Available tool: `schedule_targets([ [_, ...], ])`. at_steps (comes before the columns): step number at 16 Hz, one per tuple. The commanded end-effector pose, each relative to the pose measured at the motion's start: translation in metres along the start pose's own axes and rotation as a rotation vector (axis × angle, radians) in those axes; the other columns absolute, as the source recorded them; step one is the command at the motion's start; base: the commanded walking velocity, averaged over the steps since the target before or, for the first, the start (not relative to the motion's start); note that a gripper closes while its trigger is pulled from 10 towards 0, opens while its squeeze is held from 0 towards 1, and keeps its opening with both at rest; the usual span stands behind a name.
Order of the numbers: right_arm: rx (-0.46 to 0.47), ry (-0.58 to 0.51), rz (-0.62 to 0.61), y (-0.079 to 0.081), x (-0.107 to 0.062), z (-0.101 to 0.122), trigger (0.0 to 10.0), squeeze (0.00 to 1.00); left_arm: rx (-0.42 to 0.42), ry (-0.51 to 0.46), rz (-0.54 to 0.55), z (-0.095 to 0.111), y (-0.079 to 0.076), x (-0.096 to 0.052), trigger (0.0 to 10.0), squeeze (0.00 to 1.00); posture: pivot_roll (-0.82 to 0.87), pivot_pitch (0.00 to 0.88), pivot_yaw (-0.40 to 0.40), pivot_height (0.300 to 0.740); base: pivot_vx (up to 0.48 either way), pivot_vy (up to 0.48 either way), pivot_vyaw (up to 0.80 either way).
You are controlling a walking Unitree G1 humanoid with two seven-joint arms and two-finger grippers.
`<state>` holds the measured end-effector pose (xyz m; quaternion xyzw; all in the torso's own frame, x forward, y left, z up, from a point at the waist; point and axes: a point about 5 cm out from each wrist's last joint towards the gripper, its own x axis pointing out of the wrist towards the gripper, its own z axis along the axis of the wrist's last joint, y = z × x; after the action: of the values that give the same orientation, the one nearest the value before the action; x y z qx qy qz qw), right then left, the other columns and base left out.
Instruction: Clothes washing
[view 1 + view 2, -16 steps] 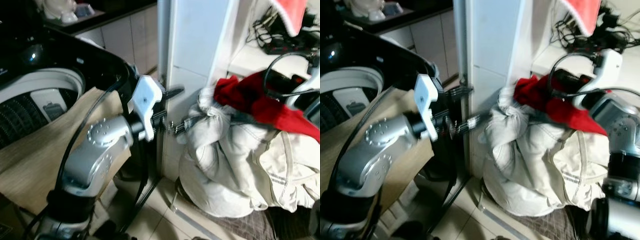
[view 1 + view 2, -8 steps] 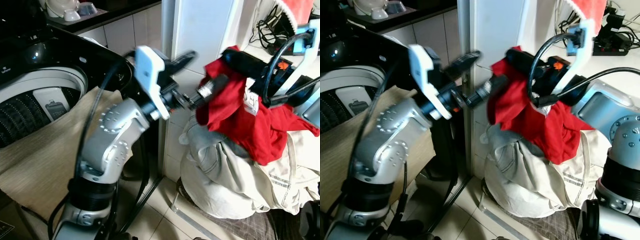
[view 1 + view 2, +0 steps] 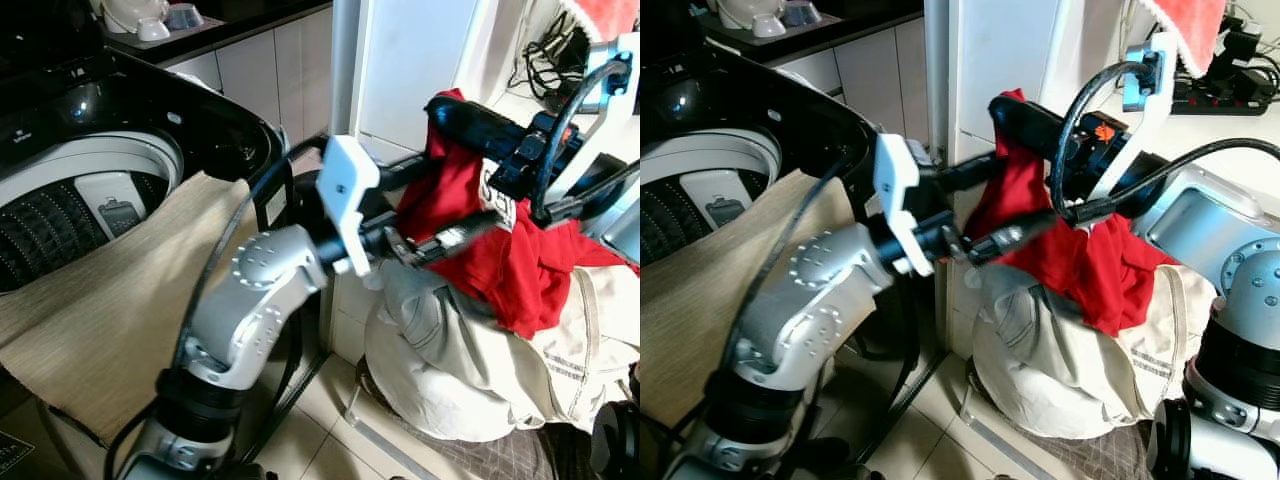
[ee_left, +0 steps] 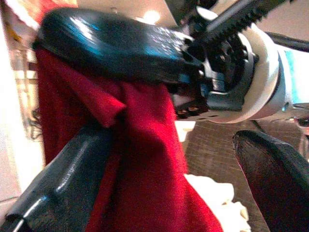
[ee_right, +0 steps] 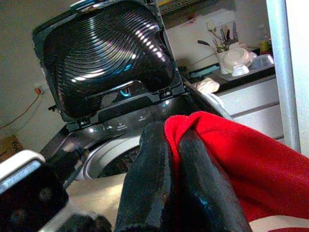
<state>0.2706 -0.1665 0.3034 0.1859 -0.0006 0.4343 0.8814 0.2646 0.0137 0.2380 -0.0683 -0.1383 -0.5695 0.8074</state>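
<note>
— Where does the wash stand, taking the biggest thing first?

— The washing machine (image 3: 95, 190) is on the robot's left with its lid (image 5: 108, 53) raised and the drum (image 3: 45, 225) open. A beige cloth (image 3: 110, 300) is draped over its front edge. I cannot see whether anything lies inside the drum.

— And the laundry itself?

— A pale bundle of clothes (image 3: 1070, 360) sits on a low brown seat at the foot of the white pillar (image 3: 1005, 60), to the right of the machine. Most of the load appears to be waiting there.

— What is in hand?

— One red garment (image 3: 1080, 260). It hangs above the bundle, its lower part still resting on it, between pillar and robot. The right pincer (image 5: 171, 159) has its fingers pressed together on a fold of the red cloth. The left pincer (image 3: 440, 205) reaches across with its fingers spread, one on each side of the hanging cloth, not closed on it.

— So how far along?

— Early, I judge. One piece is picked up but not yet over the drum; carrying it across, dropping it in, and the whole pale bundle remain.
</note>
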Motion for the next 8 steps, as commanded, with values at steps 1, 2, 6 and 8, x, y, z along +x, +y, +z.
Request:
schedule_targets([
  [1,-0.025,-0.023,0.038,0.010,0.001,0.007,0.0,0.00,-0.007,0.036,0.011,-0.008,-0.001,0.004,10.0,0.00,-0.10,0.000,0.015,0.740,0.000,0.000,0.00],
  [2,-0.023,-0.020,0.040,0.011,0.002,0.005,0.0,0.00,0.012,0.049,0.047,-0.011,0.003,0.006,10.0,0.00,-0.10,0.000,0.016,0.740,0.000,0.000,0.00],
  [6,-0.018,-0.016,0.039,0.015,0.002,0.004,0.0,0.00,0.046,0.037,0.179,-0.008,0.020,0.005,0.0,0.00,-0.10,0.000,0.018,0.740,0.000,0.000,0.00],
  [8,-0.016,-0.011,0.033,0.015,0.003,0.003,0.0,0.00,0.047,0.034,0.181,-0.009,0.021,0.004,0.0,0.00,-0.10,0.000,0.014,0.740,0.000,0.000,0.00],
])
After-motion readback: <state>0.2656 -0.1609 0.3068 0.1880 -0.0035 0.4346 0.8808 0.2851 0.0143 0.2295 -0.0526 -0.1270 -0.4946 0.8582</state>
